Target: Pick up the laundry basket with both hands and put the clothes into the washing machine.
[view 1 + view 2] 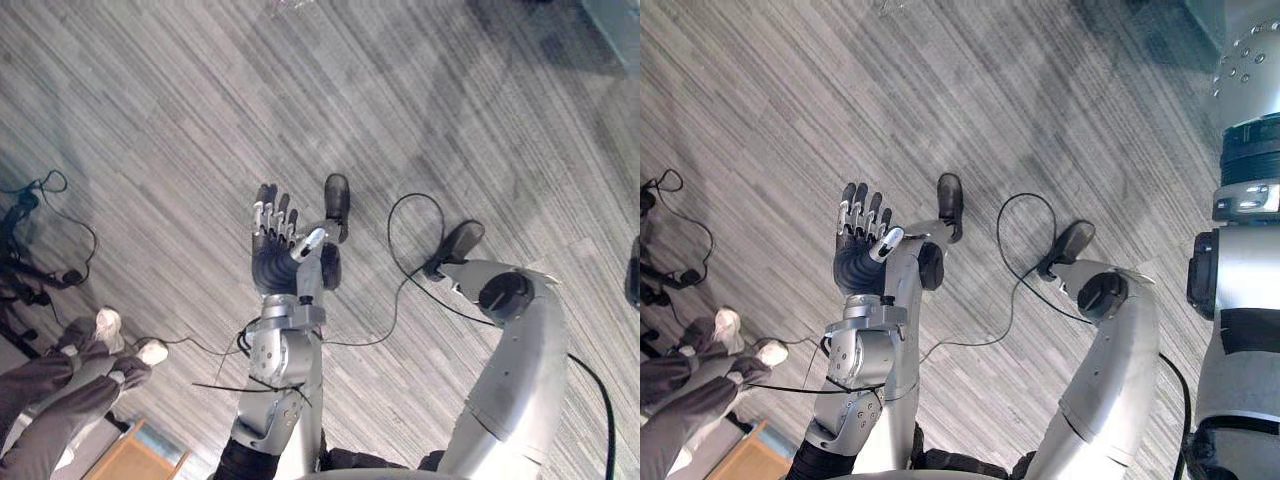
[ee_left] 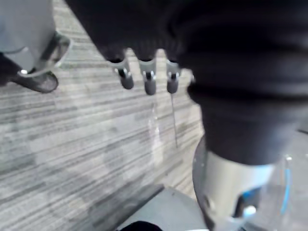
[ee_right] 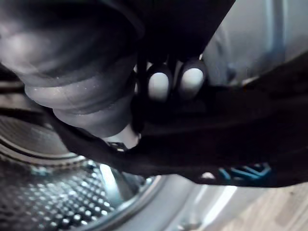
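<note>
Right hand (image 3: 159,85) has its fingers curled on the dark garment (image 3: 231,139), right at the washer drum (image 3: 53,202) mouth, so we judge it's mid-load. Left hand (image 1: 272,262) is spread and empty over the floor (image 1: 400,100), likely parked out of the way. Drum rim sits close under the cloth. Person's legs (image 1: 50,385) are close together, to our left.

So from the head cam I'm staring straight down at the floor (image 1: 420,120), with my left hand (image 1: 275,245) up around the middle of it. A person's legs (image 1: 60,380) are off to its left in the near corner, and a wooden piece (image 1: 135,462) sits just beside them on my side. On the wrist cam my right hand (image 3: 159,86) is right in front of the washing machine drum (image 3: 53,197), with some band (image 3: 216,134) lying across the opening between the two, can't tell what it is.
</note>
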Tool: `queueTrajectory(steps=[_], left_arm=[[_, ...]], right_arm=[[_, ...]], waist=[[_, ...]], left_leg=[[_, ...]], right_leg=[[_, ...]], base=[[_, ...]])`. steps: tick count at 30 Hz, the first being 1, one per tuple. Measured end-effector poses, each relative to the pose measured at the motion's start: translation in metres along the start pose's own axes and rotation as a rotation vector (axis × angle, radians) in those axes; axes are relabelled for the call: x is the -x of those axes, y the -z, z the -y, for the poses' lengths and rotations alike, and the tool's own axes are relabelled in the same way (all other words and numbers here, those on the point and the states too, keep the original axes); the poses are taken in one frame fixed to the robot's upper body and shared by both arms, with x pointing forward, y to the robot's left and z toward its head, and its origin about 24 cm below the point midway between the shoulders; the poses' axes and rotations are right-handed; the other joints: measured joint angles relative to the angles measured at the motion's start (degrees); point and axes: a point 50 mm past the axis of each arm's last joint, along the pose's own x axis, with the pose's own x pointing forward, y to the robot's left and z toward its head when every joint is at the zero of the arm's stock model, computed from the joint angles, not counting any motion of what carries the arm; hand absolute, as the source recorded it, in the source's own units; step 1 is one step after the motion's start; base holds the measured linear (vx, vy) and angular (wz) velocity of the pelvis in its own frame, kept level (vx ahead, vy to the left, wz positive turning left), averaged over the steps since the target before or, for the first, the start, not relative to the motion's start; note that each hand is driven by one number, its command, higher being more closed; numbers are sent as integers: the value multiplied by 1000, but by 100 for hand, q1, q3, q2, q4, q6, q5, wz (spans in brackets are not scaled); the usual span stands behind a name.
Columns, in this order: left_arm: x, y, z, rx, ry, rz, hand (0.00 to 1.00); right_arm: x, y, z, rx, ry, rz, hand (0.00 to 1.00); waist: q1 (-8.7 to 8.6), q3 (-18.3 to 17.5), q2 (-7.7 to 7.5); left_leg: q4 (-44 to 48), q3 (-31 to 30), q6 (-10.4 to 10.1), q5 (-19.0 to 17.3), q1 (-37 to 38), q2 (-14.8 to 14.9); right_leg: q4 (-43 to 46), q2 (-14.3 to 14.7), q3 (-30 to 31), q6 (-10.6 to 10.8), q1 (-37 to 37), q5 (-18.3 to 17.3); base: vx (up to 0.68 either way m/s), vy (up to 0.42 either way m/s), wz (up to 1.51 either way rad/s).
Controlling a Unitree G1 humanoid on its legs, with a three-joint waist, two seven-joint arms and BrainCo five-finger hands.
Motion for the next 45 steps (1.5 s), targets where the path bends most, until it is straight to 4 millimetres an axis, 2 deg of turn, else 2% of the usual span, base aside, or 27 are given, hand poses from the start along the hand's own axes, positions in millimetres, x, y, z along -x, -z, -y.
queueTrajectory(steps=[4, 8, 14, 18, 20, 22, 24, 25, 26, 27, 29, 30, 31, 32, 33, 34, 35, 36, 37, 38, 39, 40, 41, 42, 43, 44, 45], left_arm=[[0, 3, 1, -7, 17, -18, 0], [0, 3, 1, -8, 17, -21, 0], [1, 5, 3, -6, 33, -34, 0], [5, 11, 12, -1, 93, -71, 0], [5, 11, 12, 2, 97, -73, 0], [6, 11, 11, 8, 94, -73, 0], [11, 14, 2, 36, 49, -105, 0], [13, 17, 0, 40, 37, -122, 0], [14, 25, -3, 45, 26, -163, 0], [14, 32, -6, 48, 14, -196, 0], [15, 38, -6, 59, 16, -233, 0], [14, 38, -4, 59, 26, -237, 0], [15, 39, -1, 61, 38, -241, 0], [16, 40, 0, 62, 42, -247, 0], [17, 41, -1, 61, 37, -253, 0], [15, 41, 0, 61, 44, -250, 0], [11, 38, 3, 65, 58, -232, 0], [10, 37, 4, 68, 64, -222, 0], [8, 33, 4, 75, 56, -194, 0], [7, 32, 5, 73, 55, -192, 0], [8, 30, 3, 71, 52, -186, 0], [9, 27, 3, 76, 49, -177, 0], [9, 26, 4, 78, 51, -176, 0], [12, 28, 4, 80, 51, -187, 0], [13, 30, 4, 76, 50, -200, 0], [15, 34, 2, 67, 45, -225, 0], [17, 38, 3, 56, 50, -245, 0]], right_arm=[[0, 1, 4, -56, 23, -15, 100], [3, 11, 1, -112, 49, -59, 100], [6, 26, 2, -205, 98, -156, 100], [14, 50, 8, -213, 135, -257, 100], [21, 64, 7, -220, 142, -297, 100], [30, 82, -2, -244, 150, -351, 100], [49, 115, -16, -245, 160, -460, 100], [55, 122, -20, -255, 165, -486, 100], [62, 131, -22, -278, 184, -511, 100], [68, 137, -18, -345, 243, -520, 100], [77, 144, 0, -416, 349, -494, 100], [82, 147, 9, -441, 394, -476, 100], [89, 151, 18, -464, 440, -467, 100], [97, 158, 18, -467, 452, -486, 100], [105, 165, 19, -493, 475, -505, 100], [107, 164, 23, -503, 490, -497, 100], [109, 161, 36, -532, 538, -465, 100], [112, 161, 41, -542, 561, -457, 100], [133, 169, 51, -566, 606, -441, 100], [139, 172, 52, -562, 609, -450, 100], [148, 179, 46, -566, 598, -484, 100], [156, 186, 41, -573, 602, -521, 100], [158, 188, 41, -572, 601, -534, 100], [162, 190, 46, -564, 615, -550, 100], [163, 190, 51, -564, 629, -550, 100], [166, 190, 59, -575, 659, -541, 100], [166, 186, 68, -589, 685, -515, 100]], waist=[[-119, -5, -20], [-133, 8, -204], [-181, 66, -465], [-225, 72, -498], [-237, 67, -534], [-205, 64, -599], [80, 93, -866], [100, 99, -911], [104, 104, -992], [103, 112, -1063], [116, 113, -1122], [188, 113, -1156], [375, 107, -1228], [557, 101, -1241], [528, 88, -1257], [504, 75, -1295], [433, 75, -1351], [425, 62, -1370], [361, 37, -1409], [325, 37, -1409], [198, 31, -1403], [103, 25, -1393], [86, 26, -1389], [69, 27, -1387], [70, 28, -1384], [70, 30, -1350], [33, 17, -1229]], left_leg=[[-593, 85, 12, 239, 461, 24], [-1210, 173, 9, 513, 948, 127], [-2570, 349, 4, 1057, 1922, 156], [-3698, 557, 8, 1471, 2865, 99], [-3811, 636, 0, 1486, 3150, 107], [-3182, 640, 22, 1261, 3098, 230], [-904, -32, 97, 1232, 2328, 383], [-478, -183, 48, 1076, 2174, 339], [-157, -257, 141, 535, 2121, 193], [-374, -28, 239, 192, 2160, 156], [-1682, 406, 205, 191, 2326, 192], [-2482, 501, 48, 329, 2476, 198], [-3294, 460, -232, 510, 2788, 285], [-3621, 318, -258, 524, 3075, 419], [-3343, 551, -146, 1163, 3240, 437], [-3052, 682, 59, 1284, 3237, 376], [-2479, 977, 387, 829, 3232, 209], [-2292, 1043, 526, 690, 3252, 121], [-1952, 1188, 732, 265, 3386, 33], [-1877, 1244, 799, 130, 3461, 7], [-1808, 1311, 947, -90, 3605, -33], [-1810, 1327, 1062, -214, 3712, -46], [-1842, 1326, 1068, -256, 3778, -58], [-1998, 1307, 1084, -266, 3905, -145], [-2099, 1279, 1085, -256, 3973, -219], [-2260, 1184, 1062, -231, 4069, -367], [-2324, 1124, 997, -247, 4101, -446]], right_leg=[[-533, 90, -85, 30, 391, 227], [-1154, 266, -224, -224, 806, 649], [-2237, 462, -442, -272, 1610, 1089], [-2883, 531, -482, -197, 2281, 1262], [-2898, 545, -437, -207, 2484, 1255], [-2928, 677, -313, -3, 2647, 981], [-2685, 1048, 9, -29, 2826, 725], [-2634, 1108, 83, -44, 2906, 665], [-2649, 1135, 169, -1, 3074, 586], [-2768, 1157, 210, 20, 3299, 544], [-2911, 1172, 387, 234, 3657, 392], [-2904, 1173, 556, 375, 3811, 275], [-2792, 1173, 915, 605, 3980, 68], [-2656, 1168, 1200, 807, 4128, -113], [-2505, 989, 1469, 1103, 4356, -335], [-2356, 842, 1553, 1115, 4443, -367], [-1677, 552, 1645, 1092, 4607, -374], [-1376, 441, 1630, 1052, 4700, -348], [-711, 272, 1497, 658, 4897, 263], [-415, 217, 1454, 466, 4933, 718], [27, 182, 1418, 130, 4955, 1560], [467, 182, 1239, -2, 4896, 1756], [748, 187, 1167, -48, 4827, 1686], [1187, 263, 1079, -275, 4609, 1460], [1295, 339, 1055, -274, 4480, 1305], [1214, 428, 981, -123, 4157, 962], [748, 433, 709, 88, 3850, 664]], base=[[-44, 41, -9], [0, 30, -9], [3, 8, 0], [11, -32, 4], [26, -76, -6], [21, -108, -49], [42, -120, -120], [125, 37, -99], [188, 121, -49], [205, 133, -26], [213, 123, 8], [306, 163, -26], [395, 210, -85], [523, 311, -121], [459, 309, -90], [469, 315, -25], [391, 228, 16], [621, 242, 8], [530, 163, -17], [589, 188, -42], [369, 164, -49], [297, 162, -46], [183, 143, -29], [120, 106, -5], [92, 81, 14], [40, 22, 43], [18, -58, 70]])
